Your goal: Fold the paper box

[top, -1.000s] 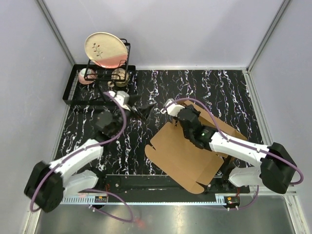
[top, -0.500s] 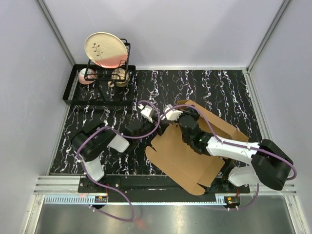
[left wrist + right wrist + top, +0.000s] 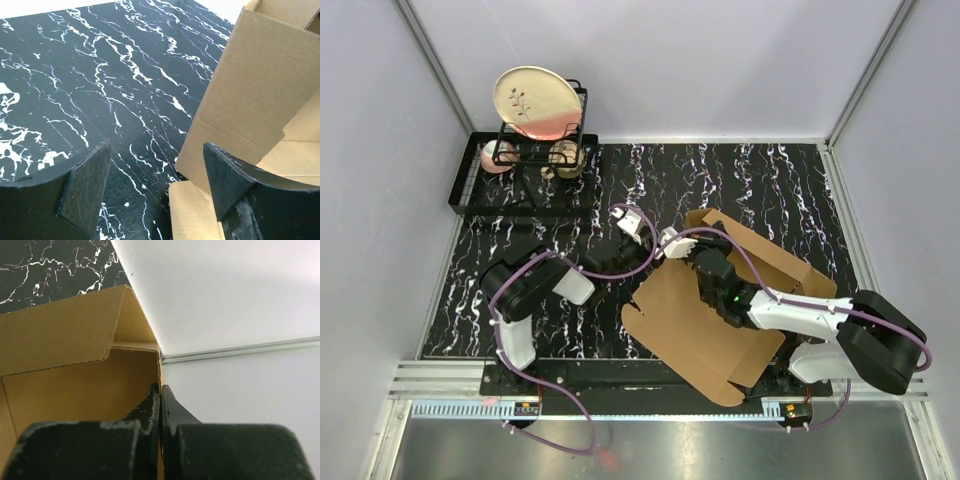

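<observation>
The paper box [image 3: 705,325] is a brown die-cut cardboard sheet lying right of centre, with one wall [image 3: 750,245] lifted at its far side. My right gripper [image 3: 696,254] is shut on the thin edge of that wall. In the right wrist view its fingertips [image 3: 160,399] pinch the cardboard edge, with the box interior [image 3: 75,380] to the left. My left gripper [image 3: 650,248] hovers at the box's left far corner, open. In the left wrist view its gripper [image 3: 157,185] straddles bare table and a rounded flap [image 3: 192,212], beside the upright wall [image 3: 260,85], touching neither.
A black dish rack [image 3: 510,175] stands at the back left, holding a cream plate [image 3: 535,100] and small cups [image 3: 565,158]. The black marbled table [image 3: 740,180] is ringed by pale enclosure walls. A metal rail runs along the near edge.
My left arm has swung from near the dish rack rightward to the box's left corner, its jaws narrowing slightly. The right gripper has kept its pinch, shifting slightly with the wall.
</observation>
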Controlling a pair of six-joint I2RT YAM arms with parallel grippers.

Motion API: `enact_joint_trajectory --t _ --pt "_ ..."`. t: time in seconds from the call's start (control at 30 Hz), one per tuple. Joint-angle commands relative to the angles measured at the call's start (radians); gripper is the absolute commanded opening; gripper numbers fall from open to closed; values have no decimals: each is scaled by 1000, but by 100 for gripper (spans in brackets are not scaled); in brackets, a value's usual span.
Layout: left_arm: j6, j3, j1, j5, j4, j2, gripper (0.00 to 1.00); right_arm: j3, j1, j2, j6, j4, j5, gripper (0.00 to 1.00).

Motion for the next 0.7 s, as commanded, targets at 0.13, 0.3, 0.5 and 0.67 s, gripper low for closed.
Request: enact_joint_trajectory --t 0.13,0.3,0.5,0.67 --pt "4 115 -14 101 395 96 79 13 23 -9 145 -76 42 0" --pt "-11 173 -25 104 397 139 80 7 32 -12 226 -105 54 0" --pt "-144 265 -20 21 397 188 85 18 33 -38 305 -191 38 0" --pt "-323 244 1 -62 395 179 99 -15 38 -34 259 -161 30 0"
